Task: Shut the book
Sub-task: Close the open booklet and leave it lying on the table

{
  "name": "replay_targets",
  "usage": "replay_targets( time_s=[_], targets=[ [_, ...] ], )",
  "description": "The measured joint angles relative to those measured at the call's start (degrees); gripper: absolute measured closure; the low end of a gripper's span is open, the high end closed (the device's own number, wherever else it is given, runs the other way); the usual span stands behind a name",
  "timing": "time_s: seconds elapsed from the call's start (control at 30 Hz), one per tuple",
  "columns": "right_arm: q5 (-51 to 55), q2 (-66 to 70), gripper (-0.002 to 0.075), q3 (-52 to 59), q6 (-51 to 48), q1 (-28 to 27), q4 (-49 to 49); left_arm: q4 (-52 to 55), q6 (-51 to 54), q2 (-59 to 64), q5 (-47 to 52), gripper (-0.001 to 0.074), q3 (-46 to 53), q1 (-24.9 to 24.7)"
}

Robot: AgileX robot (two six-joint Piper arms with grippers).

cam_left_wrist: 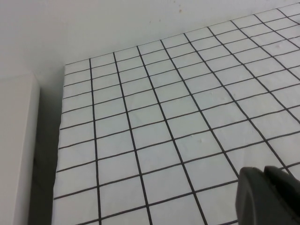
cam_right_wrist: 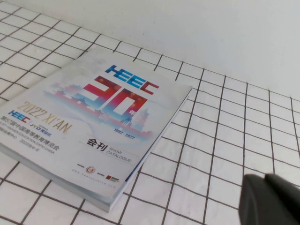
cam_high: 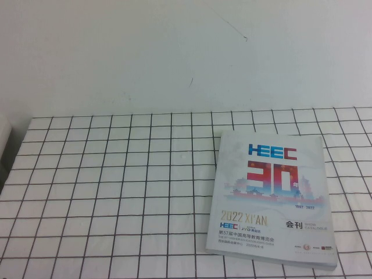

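One book (cam_high: 272, 197) (closed), two grippers (cam_left_wrist: 268, 196) (cam_right_wrist: 273, 199)

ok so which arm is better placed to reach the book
Right. The book lies shut, cover up, on the right half of the table, and the right gripper hangs near it. The left gripper is over bare grid near the table's left edge, with no book in its view.

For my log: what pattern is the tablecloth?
White tablecloth with a black grid, clearest in the high view; left gripper and right gripper hang above it.
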Motion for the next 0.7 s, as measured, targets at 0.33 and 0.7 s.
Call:
replay_targets(
  time_s=[0.33,0.7],
  targets=[
    [0.0,0.0,0.0729,0.0,0.0,0.0,0.0,4.2,-16.6,0.0,0.5,0.0738,-0.1,0.0],
    [0.0,0.0,0.0729,0.0,0.0,0.0,0.0,5.5,-18.5,0.0,0.8,0.0738,-0.2,0.0]
  ],
)
